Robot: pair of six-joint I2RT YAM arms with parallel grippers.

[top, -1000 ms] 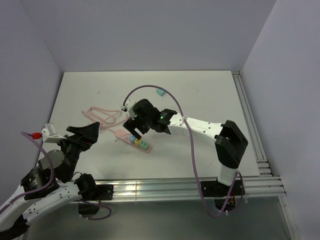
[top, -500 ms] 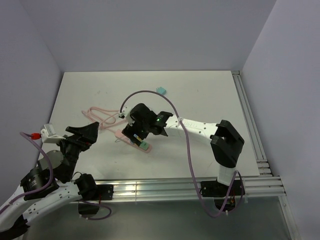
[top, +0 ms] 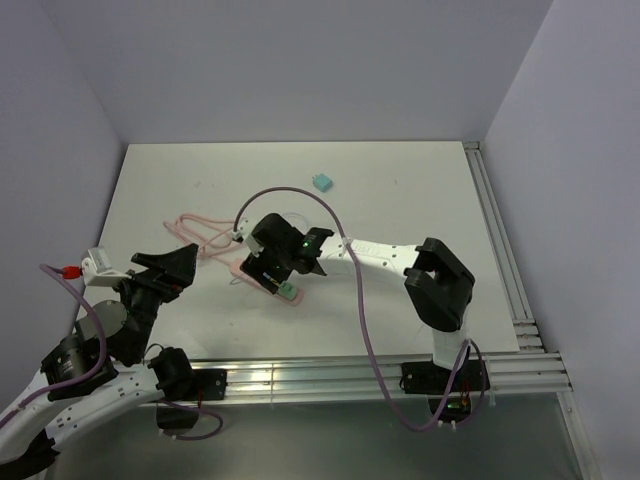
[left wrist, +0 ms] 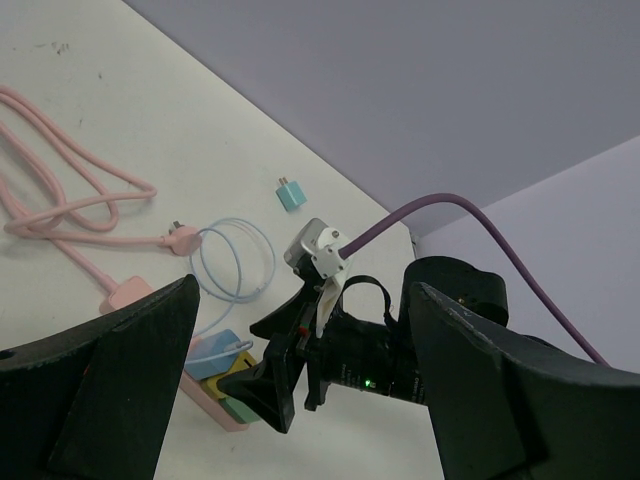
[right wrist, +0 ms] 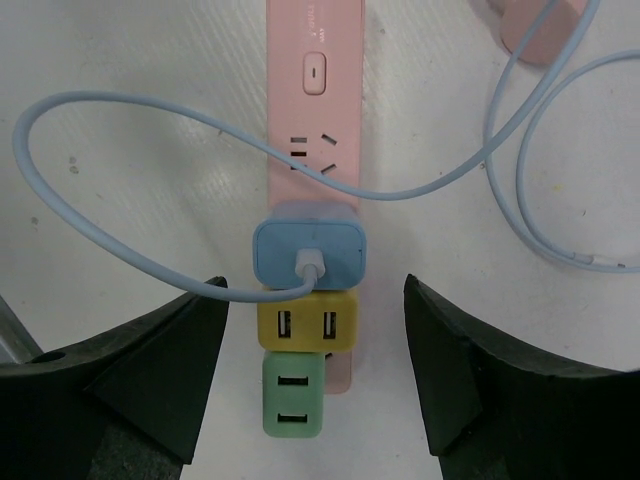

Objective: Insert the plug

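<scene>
A pink power strip (right wrist: pixel 314 100) lies flat on the white table. A blue adapter (right wrist: pixel 308 252) with a light blue cable, a yellow adapter (right wrist: pixel 307 322) and a green adapter (right wrist: pixel 293 397) sit in a row at its near end. The green one is shifted left of the strip's end. My right gripper (right wrist: pixel 315 370) is open right above them, one finger on each side, touching nothing. In the top view it (top: pixel 268 268) hovers over the strip (top: pixel 238 268). A loose teal plug (top: pixel 321 182) lies farther back. My left gripper (top: pixel 170 268) is open and empty, raised at the left.
The strip's pink cable (top: pixel 200 228) lies in loops at the left, ending in a pink plug (left wrist: pixel 180 238). A light blue cable (right wrist: pixel 540 180) coils beside the strip. A metal rail (top: pixel 500 250) runs along the table's right edge. Walls close in the back and sides.
My right gripper has moved lower, and now sits right over the adapters on the strip. The left arm has not moved.
</scene>
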